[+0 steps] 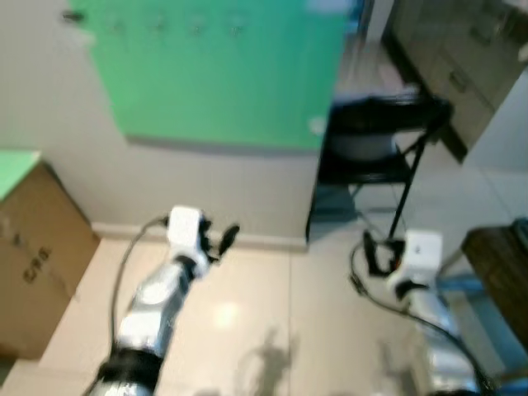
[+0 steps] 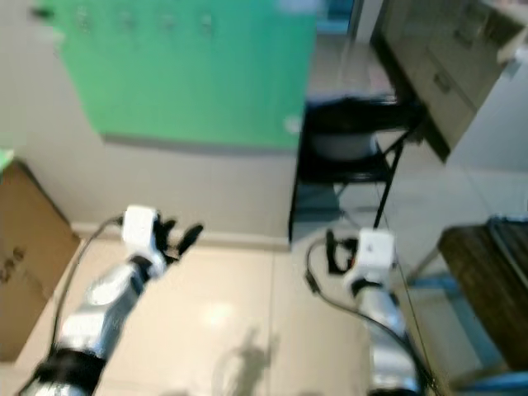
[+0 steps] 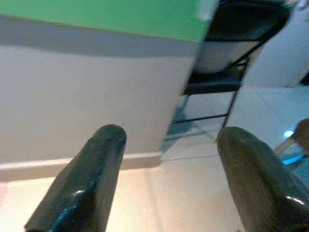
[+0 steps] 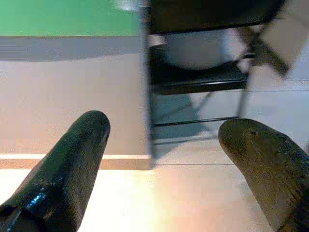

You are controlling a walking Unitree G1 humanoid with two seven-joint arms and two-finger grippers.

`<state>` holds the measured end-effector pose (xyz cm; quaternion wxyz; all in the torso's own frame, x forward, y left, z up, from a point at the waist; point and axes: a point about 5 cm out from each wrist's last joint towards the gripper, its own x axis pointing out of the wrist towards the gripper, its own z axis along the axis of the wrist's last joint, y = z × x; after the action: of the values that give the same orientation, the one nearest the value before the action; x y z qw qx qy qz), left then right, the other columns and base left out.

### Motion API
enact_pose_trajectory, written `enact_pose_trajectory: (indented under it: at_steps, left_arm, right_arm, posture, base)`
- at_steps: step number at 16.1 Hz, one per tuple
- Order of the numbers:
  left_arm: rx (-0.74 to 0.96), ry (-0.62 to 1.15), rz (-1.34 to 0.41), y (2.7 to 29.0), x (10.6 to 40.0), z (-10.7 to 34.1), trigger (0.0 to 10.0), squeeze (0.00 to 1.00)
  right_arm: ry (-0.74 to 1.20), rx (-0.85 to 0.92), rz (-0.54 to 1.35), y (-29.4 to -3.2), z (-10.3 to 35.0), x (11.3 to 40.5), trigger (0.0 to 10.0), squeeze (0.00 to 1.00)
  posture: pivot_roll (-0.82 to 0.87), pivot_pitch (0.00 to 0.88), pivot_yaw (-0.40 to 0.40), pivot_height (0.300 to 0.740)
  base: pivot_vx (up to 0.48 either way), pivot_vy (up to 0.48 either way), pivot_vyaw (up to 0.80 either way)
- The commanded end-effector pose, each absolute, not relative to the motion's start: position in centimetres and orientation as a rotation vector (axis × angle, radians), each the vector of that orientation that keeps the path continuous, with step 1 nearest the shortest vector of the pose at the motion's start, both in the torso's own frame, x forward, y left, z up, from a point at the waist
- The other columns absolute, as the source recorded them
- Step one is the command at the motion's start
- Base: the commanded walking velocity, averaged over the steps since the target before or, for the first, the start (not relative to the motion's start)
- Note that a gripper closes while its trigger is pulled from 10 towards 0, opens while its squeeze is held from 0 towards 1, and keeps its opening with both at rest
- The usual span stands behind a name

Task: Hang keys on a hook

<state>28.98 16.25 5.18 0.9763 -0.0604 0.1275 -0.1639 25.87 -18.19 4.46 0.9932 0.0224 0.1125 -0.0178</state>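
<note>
Both tools are spread and empty — left tool (image 1: 216, 245) lower left, right tool (image 1: 373, 256) lower right. No keys visible; faint hooks (image 1: 157, 26) line the green board (image 1: 223, 78), upper left — the likely goal.

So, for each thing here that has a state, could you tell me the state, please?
Left gripper: open, holding nothing, pointed at the wall.
Right gripper: open, holding nothing, pointed at the black chair.
Green board: mounted on the wall; its hooks are too blurred to judge.
Black chair: upright, with a pale basin on it.
Cardboard box: standing on the floor.
</note>
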Motion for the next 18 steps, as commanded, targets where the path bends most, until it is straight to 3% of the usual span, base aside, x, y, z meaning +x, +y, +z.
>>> enact_pose_trajectory:
  at_steps: [1, 17, 18]
  left_arm:
    - [-0.127, 0.253, -0.322, 16.2, 29.2, 5.4, 10.0, 1.00]
    - [-0.106, 0.199, -0.329, 15.6, 30.9, 6.5, 10.0, 1.00]
    - [-0.132, 0.189, -0.370, 15.3, 30.6, 6.4, 10.0, 0.47]
  right_arm:
    - [0.230, 0.040, -0.041, -18.5, 4.5, 26.1, 10.0, 0.00]
    - [0.122, 0.039, -0.112, -19.0, 5.3, 26.4, 10.0, 0.00]
    - [0.122, 0.037, -0.113, -19.1, 5.2, 26.3, 10.0, 0.00]
  posture:
    - [-0.07, 0.000, 0.014, 0.740]
    - [-0.10, 0.000, 0.036, 0.740]
    - [-0.10, 0.000, 0.036, 0.740]
  base:
    - [0.000, 0.461, 0.00]
    - [0.000, 0.462, 0.00]
    - [0.000, 0.000, 0.00]
